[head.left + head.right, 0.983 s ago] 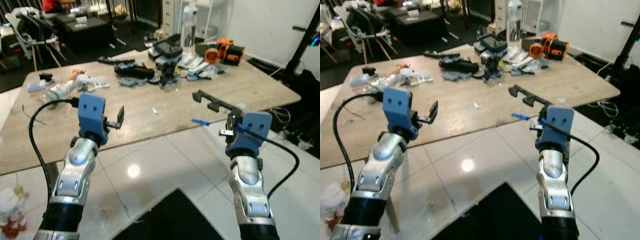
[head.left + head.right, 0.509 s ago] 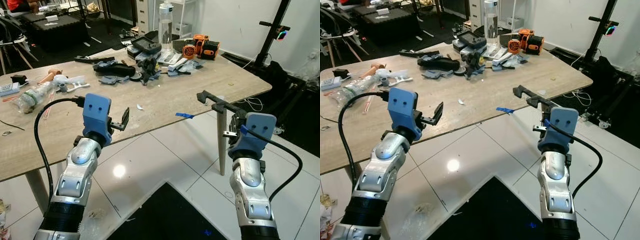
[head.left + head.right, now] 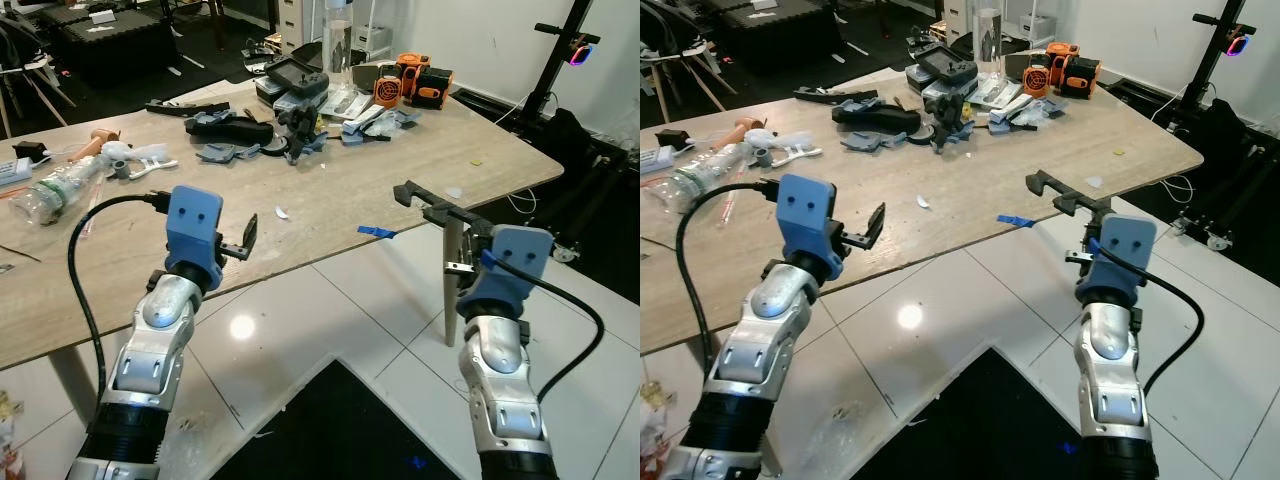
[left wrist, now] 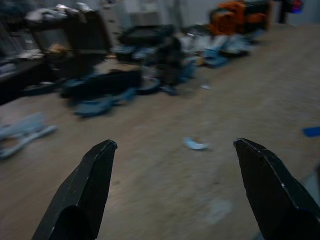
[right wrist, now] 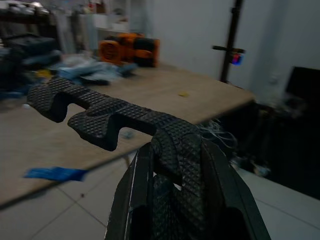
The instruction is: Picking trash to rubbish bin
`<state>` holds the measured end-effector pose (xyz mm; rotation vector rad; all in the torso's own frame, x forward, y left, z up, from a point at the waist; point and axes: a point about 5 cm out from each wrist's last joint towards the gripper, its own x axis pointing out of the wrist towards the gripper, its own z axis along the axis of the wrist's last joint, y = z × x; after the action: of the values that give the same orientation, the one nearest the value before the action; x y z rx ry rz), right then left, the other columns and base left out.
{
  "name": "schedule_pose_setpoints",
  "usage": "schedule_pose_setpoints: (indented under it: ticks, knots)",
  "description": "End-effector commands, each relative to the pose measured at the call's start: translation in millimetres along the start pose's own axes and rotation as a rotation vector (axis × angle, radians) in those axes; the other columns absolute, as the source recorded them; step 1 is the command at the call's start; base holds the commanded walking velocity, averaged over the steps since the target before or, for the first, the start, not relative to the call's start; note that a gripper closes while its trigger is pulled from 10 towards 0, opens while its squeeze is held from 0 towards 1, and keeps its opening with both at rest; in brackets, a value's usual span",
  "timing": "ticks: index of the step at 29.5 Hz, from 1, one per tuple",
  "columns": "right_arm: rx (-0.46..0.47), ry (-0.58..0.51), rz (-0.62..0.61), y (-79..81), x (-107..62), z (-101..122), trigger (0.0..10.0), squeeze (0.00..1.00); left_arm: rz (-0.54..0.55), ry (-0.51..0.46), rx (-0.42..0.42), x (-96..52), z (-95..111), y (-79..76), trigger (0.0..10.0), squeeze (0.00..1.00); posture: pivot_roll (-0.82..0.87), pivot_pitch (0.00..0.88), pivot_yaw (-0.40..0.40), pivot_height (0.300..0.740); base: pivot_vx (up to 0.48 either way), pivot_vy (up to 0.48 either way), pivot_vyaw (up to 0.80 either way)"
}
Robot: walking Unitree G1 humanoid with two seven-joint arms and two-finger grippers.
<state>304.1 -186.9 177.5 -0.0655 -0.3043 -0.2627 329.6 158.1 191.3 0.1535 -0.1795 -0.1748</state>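
Note:
A long wooden table (image 3: 330, 180) stands before me. On it lie a crushed clear plastic bottle (image 3: 58, 188) at the left, a small white scrap (image 3: 281, 212) near the front edge and a blue scrap (image 3: 374, 231) on the edge. My left gripper (image 3: 247, 232) is held up over the table's front edge, open and empty; in the left wrist view its fingers (image 4: 90, 185) stand wide apart with the white scrap (image 4: 195, 144) ahead. My right gripper (image 3: 432, 207) hovers beside the table's right corner, shut with nothing in it.
Black and grey tool parts (image 3: 240, 130), an orange power tool (image 3: 410, 80) and an upright clear bottle (image 3: 338, 40) crowd the table's far side. A black stand (image 3: 560, 90) and cables are at the right. A dark mat (image 3: 340, 430) lies on the white tiles below.
The whole view has shifted, so the camera moved: the table now sits further left and higher in the picture. Both arms keep their raised pose and the grippers' states are the same.

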Motion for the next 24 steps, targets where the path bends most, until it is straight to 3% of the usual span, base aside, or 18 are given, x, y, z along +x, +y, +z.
schedule_pose_setpoints:
  ticks: [1, 24]
  knots:
    - [0.006, 0.016, -0.011, -2.6, -2.7, -4, 10.0, 0.0, 0.005, 0.032, 0.012, -0.7, -4, 0.8, 10.0, 0.0, 0.0, 0.108, 0.068, 0.74, 0.0, 0.0, -0.8]
    - [0.024, 0.116, 0.003, -0.6, -12.5, -25, 10.0, 0.0, 0.085, 0.067, -0.013, -8.0, -14, 11.3, 10.0, 0.0, -0.01, 0.124, 0.063, 0.74, 0.0, 0.0, -0.8]
